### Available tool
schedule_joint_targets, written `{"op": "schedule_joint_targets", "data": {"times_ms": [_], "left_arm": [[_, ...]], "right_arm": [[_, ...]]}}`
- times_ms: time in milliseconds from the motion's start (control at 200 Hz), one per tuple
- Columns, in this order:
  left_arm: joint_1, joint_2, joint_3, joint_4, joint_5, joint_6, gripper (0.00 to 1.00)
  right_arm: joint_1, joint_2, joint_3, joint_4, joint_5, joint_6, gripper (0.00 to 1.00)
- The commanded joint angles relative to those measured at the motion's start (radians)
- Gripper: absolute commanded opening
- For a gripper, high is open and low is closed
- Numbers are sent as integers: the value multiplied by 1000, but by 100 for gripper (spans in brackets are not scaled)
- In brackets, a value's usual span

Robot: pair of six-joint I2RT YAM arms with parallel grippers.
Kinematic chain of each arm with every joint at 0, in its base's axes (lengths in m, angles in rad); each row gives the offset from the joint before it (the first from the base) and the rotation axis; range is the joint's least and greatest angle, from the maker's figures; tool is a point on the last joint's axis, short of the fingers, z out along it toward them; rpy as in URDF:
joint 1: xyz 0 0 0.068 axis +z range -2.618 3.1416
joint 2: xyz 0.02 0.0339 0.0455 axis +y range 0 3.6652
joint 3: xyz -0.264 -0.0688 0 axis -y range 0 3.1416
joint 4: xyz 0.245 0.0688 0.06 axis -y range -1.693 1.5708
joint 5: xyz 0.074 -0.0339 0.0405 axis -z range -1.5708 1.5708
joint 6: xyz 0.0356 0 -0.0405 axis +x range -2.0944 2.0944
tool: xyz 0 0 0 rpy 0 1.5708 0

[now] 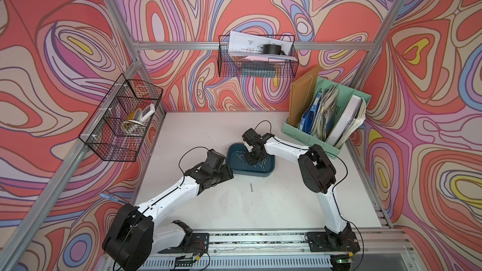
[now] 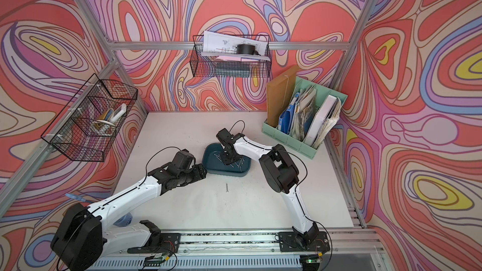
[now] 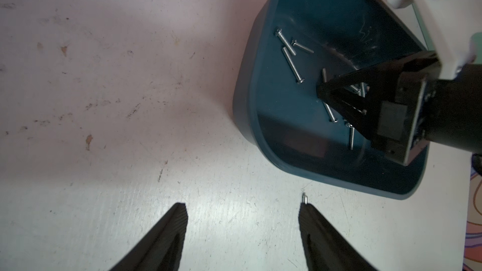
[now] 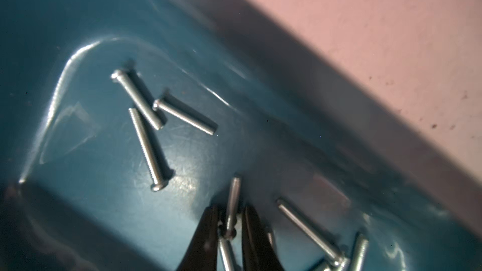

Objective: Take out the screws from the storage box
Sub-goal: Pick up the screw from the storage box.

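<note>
1. The right gripper (image 4: 230,207) is lowered into the storage box (image 4: 287,116). Its jaws are drawn narrow on either side of one screw (image 4: 233,199) lying on the box floor. Whether the pads actually press that screw cannot be told.
2. The straddled screw is seen only in the two wrist views. In both top views it is covered by the right gripper (image 1: 251,159) (image 2: 226,158) itself.
3. The left gripper (image 3: 242,205) is held wide open above the bare table (image 3: 104,100), with nothing between its fingers, just outside the box wall (image 3: 242,100).
4. The storage box (image 1: 250,173) (image 2: 224,173) is set near the middle of the table. The screws (image 4: 147,149) are scattered on its floor: three are grouped by a rounded corner, and others are piled beside the right gripper's fingers, partly hidden by them.
5. A single screw (image 1: 251,187) (image 2: 227,187) is seen in both top views on the table, outside the box and on its near side. In the left wrist view only a small metal tip (image 3: 304,199) shows, just beside one fingertip.
6. A mint-green file organiser (image 1: 307,136) is placed at the far right corner of the table. Black wire baskets (image 1: 122,126) are hung on the back and left walls.
7. The space between box and organiser is crossed by the right arm. Bare table is left open at the near side and to the left of the box.
</note>
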Motion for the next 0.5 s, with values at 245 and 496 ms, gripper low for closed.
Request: {"op": "schedule_joint_targets", "data": {"times_ms": [245, 496], "left_arm": [[6, -12, -35, 22, 21, -14, 73], [6, -37, -52, 20, 31, -21, 73]], "right_arm": [[29, 74, 15, -51, 54, 43, 19], [40, 72, 33, -57, 58, 81, 3]]}}
